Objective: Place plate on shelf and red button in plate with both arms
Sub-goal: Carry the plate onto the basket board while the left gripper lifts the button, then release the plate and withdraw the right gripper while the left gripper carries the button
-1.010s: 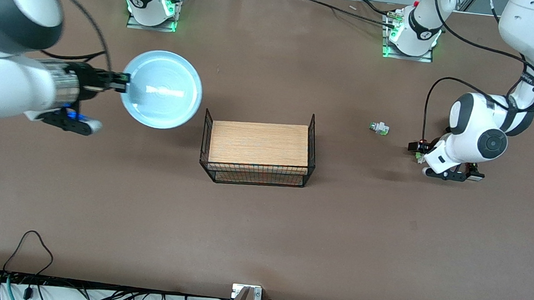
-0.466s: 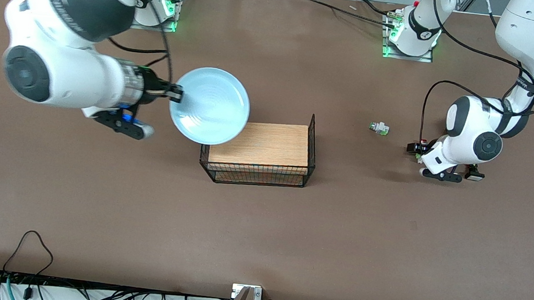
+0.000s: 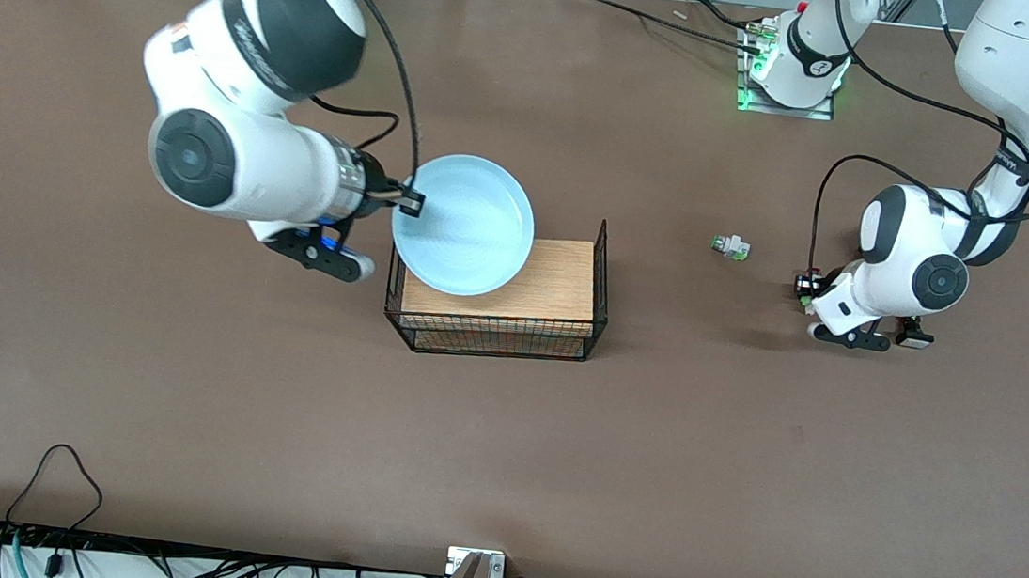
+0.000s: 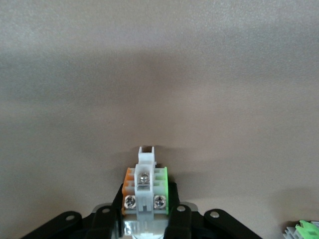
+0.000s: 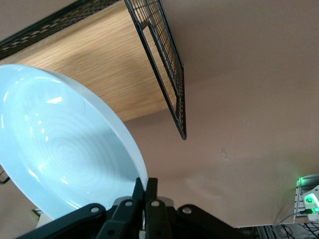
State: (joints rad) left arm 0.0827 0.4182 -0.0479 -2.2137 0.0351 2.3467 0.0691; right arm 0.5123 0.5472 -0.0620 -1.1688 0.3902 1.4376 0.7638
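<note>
Plate (image 3: 464, 225), clamped at its rim by the right gripper (image 3: 410, 203), has swung over the rack (image 3: 500, 292); we judge lowering comes next. Left gripper (image 3: 814, 294), low over the table at its own end, holds what is probably the red button (image 4: 145, 185).

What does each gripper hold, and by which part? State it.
The right gripper pinches the plate by its rim, over the wire basket. The left gripper clamps the red button by its sides.

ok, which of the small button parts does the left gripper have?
The red button, clamped in the left gripper; the green-tipped white part lies loose on the table.
</note>
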